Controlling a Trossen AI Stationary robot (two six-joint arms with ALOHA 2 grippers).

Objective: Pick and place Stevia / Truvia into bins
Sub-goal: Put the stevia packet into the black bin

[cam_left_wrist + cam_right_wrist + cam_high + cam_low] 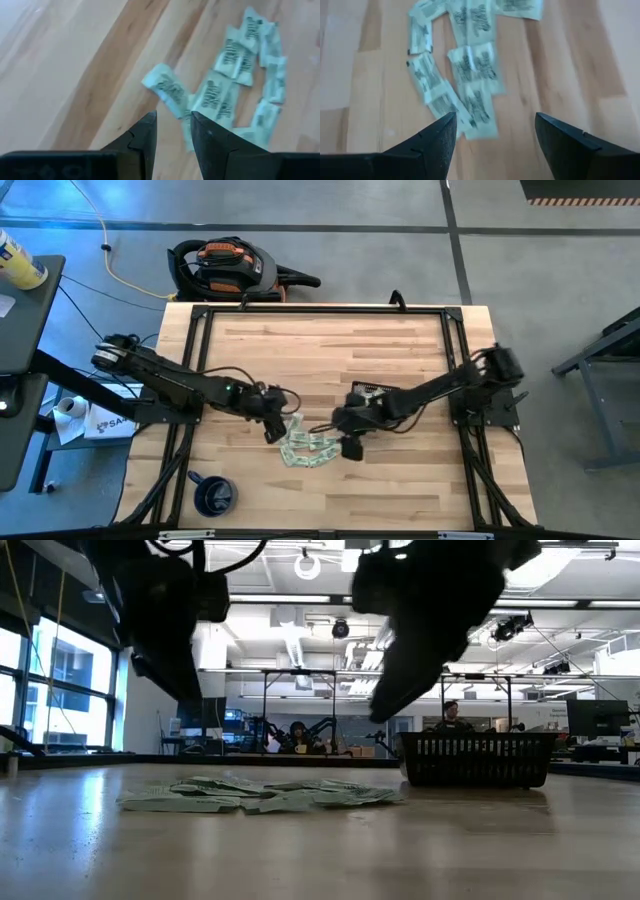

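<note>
Several pale green and white Stevia sachets (305, 446) lie flat in a loose, overlapping pile on the wooden table (330, 340), also seen in the low view (262, 795). The black gridded tray (478, 760) stands on the table beyond the pile, partly under the right arm (366, 391). My left gripper (173, 124) hovers above the pile's left edge, its fingers open only a narrow gap. My right gripper (495, 125) hovers above the pile's right side, partly open. Both are well clear of the table in the low view.
A dark blue mug (213, 495) stands near the table's near left corner. A black and orange vacuum (225, 268) sits on the floor past the far edge. Bare wood lies across the far half of the table. People sit at desks (298, 735) in the room behind.
</note>
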